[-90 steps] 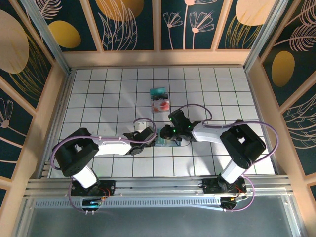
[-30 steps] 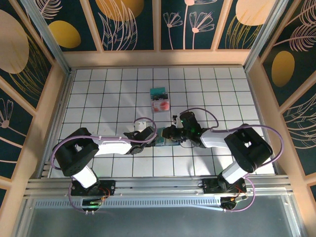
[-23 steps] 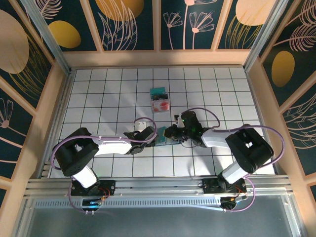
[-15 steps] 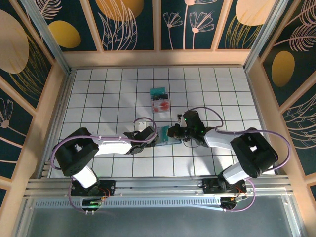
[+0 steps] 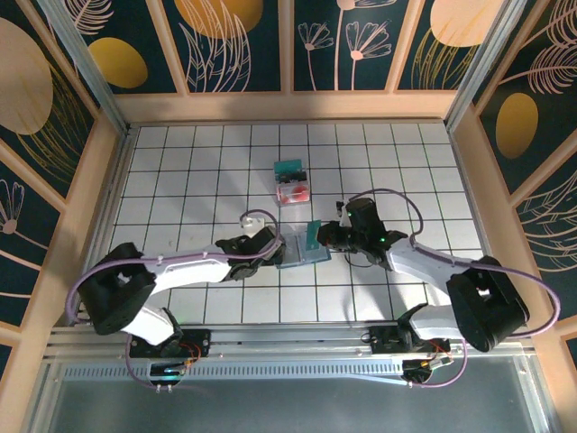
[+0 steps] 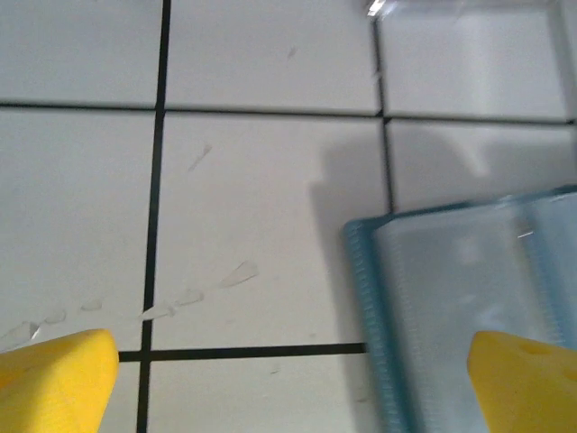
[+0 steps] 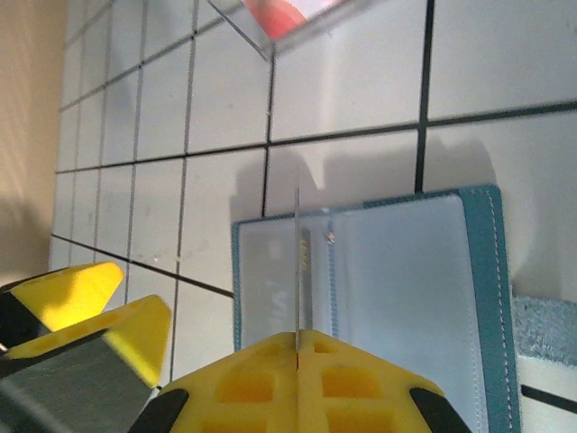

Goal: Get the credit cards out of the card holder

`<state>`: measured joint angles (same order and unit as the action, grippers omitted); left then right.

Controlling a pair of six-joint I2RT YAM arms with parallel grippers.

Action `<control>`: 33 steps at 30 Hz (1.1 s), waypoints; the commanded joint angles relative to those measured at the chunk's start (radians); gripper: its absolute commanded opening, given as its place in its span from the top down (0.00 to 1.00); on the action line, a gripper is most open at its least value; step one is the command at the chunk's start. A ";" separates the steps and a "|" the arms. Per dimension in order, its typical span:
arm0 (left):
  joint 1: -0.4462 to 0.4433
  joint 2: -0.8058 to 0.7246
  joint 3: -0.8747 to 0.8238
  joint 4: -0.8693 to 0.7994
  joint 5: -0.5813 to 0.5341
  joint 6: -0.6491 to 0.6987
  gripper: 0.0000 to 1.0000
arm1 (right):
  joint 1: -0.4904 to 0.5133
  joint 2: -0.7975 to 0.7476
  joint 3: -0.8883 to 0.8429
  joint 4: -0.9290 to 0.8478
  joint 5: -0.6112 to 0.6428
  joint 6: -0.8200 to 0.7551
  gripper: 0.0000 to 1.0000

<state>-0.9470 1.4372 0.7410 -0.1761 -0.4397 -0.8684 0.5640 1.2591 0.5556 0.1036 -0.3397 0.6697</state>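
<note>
Centre of the overhead frame, I see the open card holder flat on the bench, with my left tool spread wide at its left edge. Further up lie a whitish-pink card and a dark-edged teal card, well apart from it. My right tool is clamped on a plain teal card. Since a second ago that arm has swung right and the card has tilted up over the holder.
</note>
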 commanded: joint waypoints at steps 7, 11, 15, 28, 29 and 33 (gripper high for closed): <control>0.132 -0.216 -0.053 0.372 0.302 0.121 0.07 | -0.011 -0.139 -0.002 0.132 -0.039 0.003 1.00; 0.160 -0.224 -0.038 0.463 0.434 0.165 0.12 | -0.045 -0.156 -0.005 0.230 -0.101 0.035 1.00; 0.181 -0.204 -0.036 0.547 0.566 0.172 0.16 | -0.053 -0.155 -0.015 0.351 -0.165 0.084 1.00; 0.225 -0.150 -0.086 0.769 0.771 0.098 0.23 | -0.063 -0.066 -0.047 0.668 -0.346 0.242 1.00; 0.227 -0.145 -0.083 0.768 0.772 0.098 0.25 | -0.064 -0.059 -0.049 0.689 -0.358 0.252 1.00; 0.226 -0.126 -0.075 0.785 0.772 0.091 0.34 | -0.064 -0.036 -0.048 0.736 -0.385 0.278 1.00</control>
<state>-0.7261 1.2972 0.6632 0.5362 0.3012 -0.7650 0.5064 1.2114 0.5167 0.7265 -0.6704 0.9085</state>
